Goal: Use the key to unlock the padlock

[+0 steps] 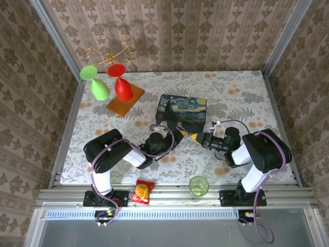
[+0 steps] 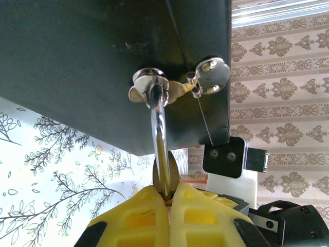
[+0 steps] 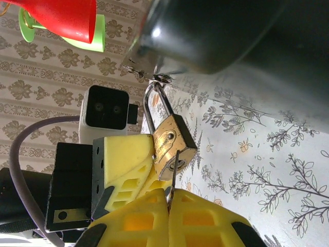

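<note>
Three damask walls [image 1: 205, 31], floral tablecloth [image 1: 234, 95]

Black left arm [image 1: 110, 149] and black right arm [image 1: 262, 149] noted folded low, forearms angled inward. Yellow-fingered left gripper [image 1: 180, 134] [image 2: 167, 198] seen pressed closed. Yellow-fingered right gripper [image 1: 195, 137] [image 3: 169, 198] likewise closed, tips set close to the left's.

Black arms [image 1: 107, 148] with white forearm links, lilac cables [image 3: 12, 154], yellow slotted fingers [image 2: 134, 218], boxy white-and-black wrist cameras [image 3: 105, 112]

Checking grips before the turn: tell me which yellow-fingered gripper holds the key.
The right gripper: it pinches the thin silver key at the base of the small brass padlock. The left gripper clamps the padlock's shackle instead.
</note>
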Motion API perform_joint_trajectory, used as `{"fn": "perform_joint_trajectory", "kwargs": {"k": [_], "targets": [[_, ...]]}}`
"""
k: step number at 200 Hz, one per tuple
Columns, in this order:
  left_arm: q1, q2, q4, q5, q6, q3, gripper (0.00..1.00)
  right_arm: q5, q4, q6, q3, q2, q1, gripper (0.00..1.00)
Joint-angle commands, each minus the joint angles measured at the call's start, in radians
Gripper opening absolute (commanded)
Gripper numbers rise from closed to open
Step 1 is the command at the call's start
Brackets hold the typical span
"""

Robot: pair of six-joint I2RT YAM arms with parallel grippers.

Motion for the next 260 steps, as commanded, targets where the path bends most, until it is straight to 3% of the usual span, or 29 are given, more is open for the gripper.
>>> {"fn": "perform_joint_trajectory", "kwargs": {"k": [1,100,260], "targets": [[0.001,-0.004,0.091,0.020,-0.011,0.032,0.00,-0.036,0.020,-0.022,0.017,0.008,0.007,0.00],[0.010,0.008,0.090,0.013,-0.018,0.036,0.00,-0.023,0.019,-0.048,-0.042,-0.012,0.013,0.00],[-0.003,0.005,0.095,0.029,-0.040,0.054,0.00,-0.027,0.019,-0.025,0.010,-0.010,0.013,0.00]]}}
